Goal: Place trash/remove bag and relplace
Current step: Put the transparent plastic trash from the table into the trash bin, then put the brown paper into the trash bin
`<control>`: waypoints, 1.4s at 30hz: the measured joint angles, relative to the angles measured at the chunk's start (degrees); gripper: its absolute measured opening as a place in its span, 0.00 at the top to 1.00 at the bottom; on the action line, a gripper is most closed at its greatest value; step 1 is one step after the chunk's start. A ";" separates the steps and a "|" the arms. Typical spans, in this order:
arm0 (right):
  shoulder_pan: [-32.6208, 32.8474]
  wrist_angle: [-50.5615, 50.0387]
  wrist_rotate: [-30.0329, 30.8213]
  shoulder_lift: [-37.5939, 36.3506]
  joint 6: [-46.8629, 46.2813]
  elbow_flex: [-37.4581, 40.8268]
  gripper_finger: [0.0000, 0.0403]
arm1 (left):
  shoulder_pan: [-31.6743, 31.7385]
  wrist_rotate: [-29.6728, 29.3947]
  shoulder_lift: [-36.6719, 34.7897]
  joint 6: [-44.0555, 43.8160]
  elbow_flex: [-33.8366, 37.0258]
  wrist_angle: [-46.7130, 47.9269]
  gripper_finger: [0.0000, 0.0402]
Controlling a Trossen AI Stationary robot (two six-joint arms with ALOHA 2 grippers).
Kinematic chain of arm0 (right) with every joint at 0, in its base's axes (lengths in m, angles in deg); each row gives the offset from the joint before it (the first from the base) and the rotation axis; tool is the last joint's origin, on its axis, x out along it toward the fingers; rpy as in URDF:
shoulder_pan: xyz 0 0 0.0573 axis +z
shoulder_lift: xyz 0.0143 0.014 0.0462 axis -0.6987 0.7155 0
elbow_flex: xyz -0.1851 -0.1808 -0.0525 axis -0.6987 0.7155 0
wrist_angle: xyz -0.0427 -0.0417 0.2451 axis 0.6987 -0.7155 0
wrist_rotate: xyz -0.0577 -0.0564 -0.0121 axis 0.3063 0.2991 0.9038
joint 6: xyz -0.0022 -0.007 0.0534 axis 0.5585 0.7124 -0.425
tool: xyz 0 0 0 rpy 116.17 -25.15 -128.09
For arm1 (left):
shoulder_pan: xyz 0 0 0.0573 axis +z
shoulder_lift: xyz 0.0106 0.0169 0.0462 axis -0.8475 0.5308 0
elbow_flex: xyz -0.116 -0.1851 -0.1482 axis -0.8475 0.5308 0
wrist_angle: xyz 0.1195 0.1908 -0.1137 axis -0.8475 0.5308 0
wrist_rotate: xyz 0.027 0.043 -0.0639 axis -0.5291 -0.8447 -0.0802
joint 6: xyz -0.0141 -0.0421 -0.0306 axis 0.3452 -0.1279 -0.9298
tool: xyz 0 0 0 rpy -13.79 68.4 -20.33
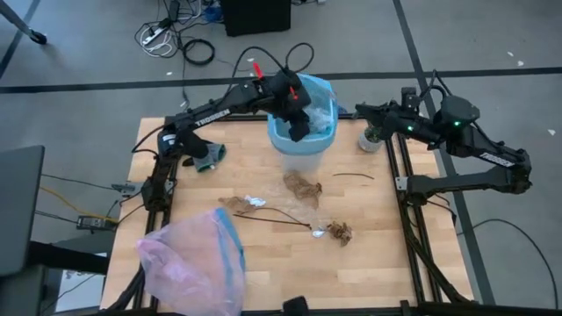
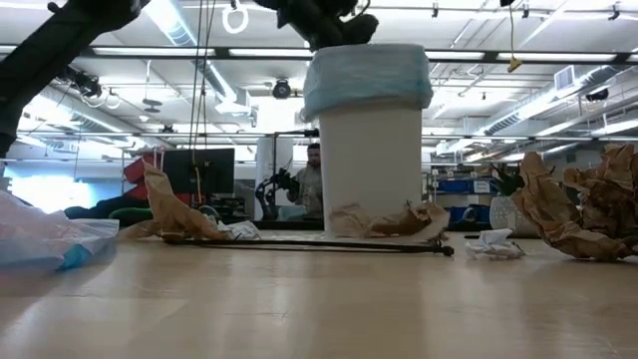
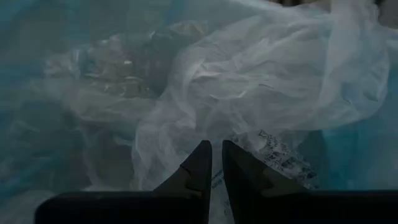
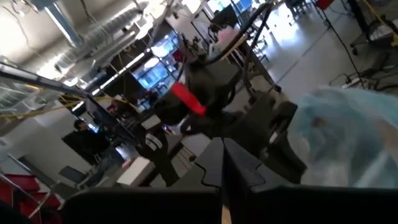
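High view. Bin [image 1: 299, 151], pale and round, at the middle of the table's [image 1: 386, 263] far edge, lined with the bag [image 1: 320, 92], thin crinkled light-blue film folded over the rim. Left gripper [image 1: 299, 125] reaches down into the bin mouth. Right gripper [image 1: 362, 111] hangs near the far right corner, beside a small pot [image 1: 371, 138], holding nothing. Trash on the wood: crumpled brown paper just in front of the bin, a second clump [image 1: 338, 232] nearer the front, dark zip ties across the middle, a thin dark strip to the right, a white wrapper [image 1: 255, 202]. Pink bag [image 1: 193, 259], translucent with a blue band, slumped at the front left corner.

Low view. Bin [image 2: 371, 160] upright, blue liner [image 2: 367, 75] puffed over its rim; crumpled brown paper lies in front of its base, larger crumpled brown clumps [image 2: 583, 204] to one side. A person stands in the room beyond.

Left wrist view. Left gripper [image 3: 216, 163] nearly together, a narrow gap between the fingers, nothing clearly clamped; before it crumpled clear plastic [image 3: 267, 81] and a printed packet [image 3: 283, 162] lie inside the blue liner.

Right wrist view. Right gripper [image 4: 222, 158] pressed together, empty; the left arm and the liner's edge [image 4: 348, 124] lie ahead.

Risk, as judged: the film is slippery and light, so the near-closed fingers may pinch the liner along with the wrapper and drag it off the rim, or tip the bin. Much litter is yet to be binned.
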 joint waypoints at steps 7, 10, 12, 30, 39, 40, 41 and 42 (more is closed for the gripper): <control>0.04 0.14 0.20 0.90 -0.50 0.00 1.00 | 2.19 -2.16 0.54 -2.83 0.37 4.35 0.90; 0.04 0.00 -0.07 1.00 -0.52 0.00 1.00 | 1.95 -1.18 0.33 -1.01 0.46 6.91 0.90; 0.04 0.24 -0.35 1.04 -0.55 0.00 1.00 | 1.30 -0.60 -0.34 -0.15 0.36 7.21 0.90; 0.83 0.13 -1.31 2.07 -1.27 0.00 1.00 | -2.69 -11.11 -6.07 10.71 -7.63 14.92 0.90; 4.90 -11.84 -4.07 5.63 1.34 0.00 1.00 | -3.21 -13.83 -9.29 8.99 -8.11 22.24 0.90; 5.48 -16.84 -3.18 5.57 1.40 0.00 1.00 | -3.79 -13.13 -10.83 9.00 -8.02 23.74 0.90; 6.22 -21.87 -2.25 5.51 0.56 0.00 1.00 | -4.38 -12.58 -12.67 9.06 -8.17 25.37 0.90; 7.05 -26.03 -1.48 5.49 -0.73 0.00 1.00 | -4.97 -12.35 -14.49 9.24 -8.29 27.13 0.90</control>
